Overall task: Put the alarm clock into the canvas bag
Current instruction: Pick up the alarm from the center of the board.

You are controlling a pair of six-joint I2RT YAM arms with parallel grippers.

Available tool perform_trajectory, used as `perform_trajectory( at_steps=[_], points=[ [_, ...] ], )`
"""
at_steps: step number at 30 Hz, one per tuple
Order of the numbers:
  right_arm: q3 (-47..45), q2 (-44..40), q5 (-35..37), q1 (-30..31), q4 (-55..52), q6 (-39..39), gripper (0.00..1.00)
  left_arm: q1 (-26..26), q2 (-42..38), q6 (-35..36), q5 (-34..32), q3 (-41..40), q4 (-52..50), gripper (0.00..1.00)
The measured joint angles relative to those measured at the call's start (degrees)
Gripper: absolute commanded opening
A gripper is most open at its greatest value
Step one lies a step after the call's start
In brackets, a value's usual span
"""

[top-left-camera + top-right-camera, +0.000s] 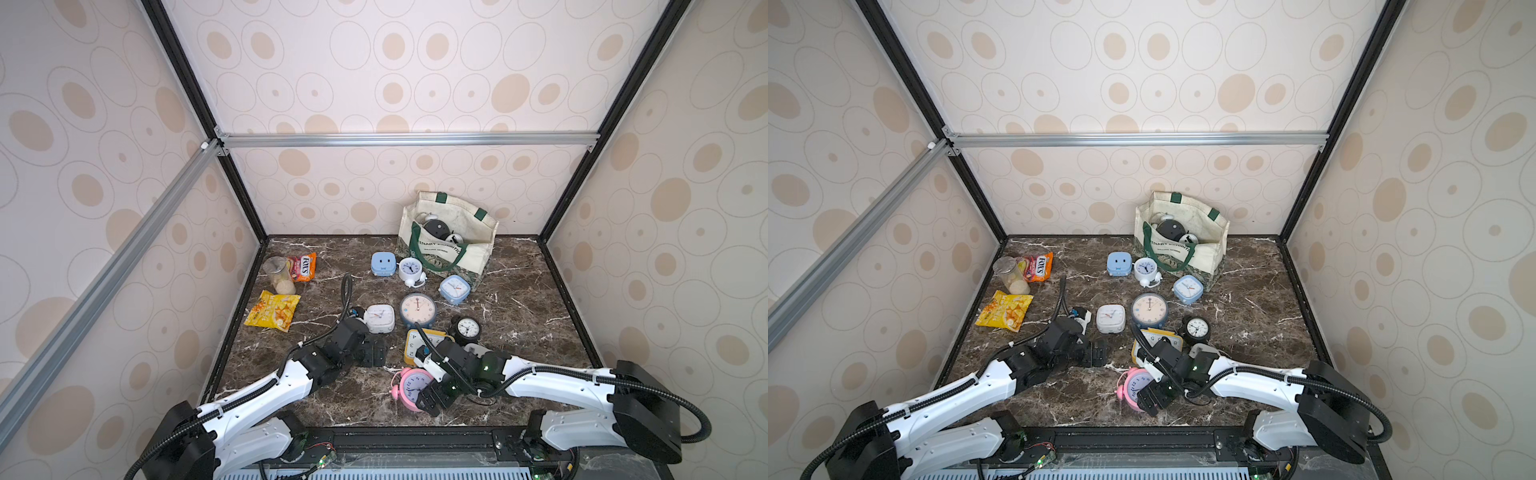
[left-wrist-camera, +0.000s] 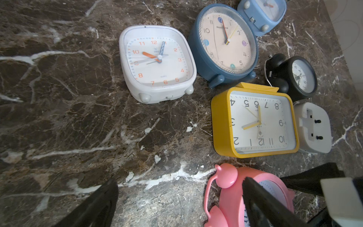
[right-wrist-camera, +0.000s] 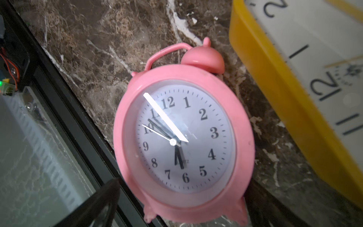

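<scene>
In both top views nine clocks lie on the worktop [image 1: 519,291]: eight are in plain sight and a white one is half hidden behind the right arm. The pink alarm clock [image 1: 409,386] lies face up near the front edge, right of the middle. The canvas bag [image 1: 478,249] stands at the back edge, right of the middle, and at least three more clocks show in its mouth. Two snack bags [image 1: 272,311] and one clear tub [image 1: 281,274] sit by the left edge. The left claw [image 1: 374,351] hangs above bare worktop, jaws spread wide, holding nothing. The right claw [image 1: 432,401] is just over the pink alarm clock, jaws as wide, gripping nothing.

The left wrist view shows seven clocks, among them a white square clock [image 2: 157,62] and a yellow clock [image 2: 255,121].

The right wrist view shows two: the pink alarm clock between the claw's fingers [image 3: 104,196], and the yellow clock beside it, apart.

The worktop is dark brown marble with white veins. Cream walls with tan ovals close it in, framed by black and silver bars.
</scene>
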Motion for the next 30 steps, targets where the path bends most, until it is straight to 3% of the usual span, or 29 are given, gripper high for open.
perform_trajectory(
  at_steps=[10,15,20,23,30],
  points=[
    [0.9,4.87,6.1,4.57,-0.96,-0.13,0.97,0.66,0.33,0.0,0.24,0.0,0.22,0.98],
    [2.1,6.95,7.43,4.83,-0.44,-0.02,0.9,1.05,0.81,0.2,0.17,0.0,0.13,0.98],
    [2.12,7.21,7.67,4.83,0.76,0.2,0.76,1.84,1.05,1.11,0.7,0.11,0.02,0.98],
    [2.08,7.04,7.89,4.83,1.62,0.22,0.62,3.15,1.05,2.1,3.26,0.28,0.13,0.98],
    [-0.46,1.68,9.09,4.83,2.8,0.22,0.56,8.26,0.94,4.26,15.04,1.16,1.11,0.92]
  ],
)
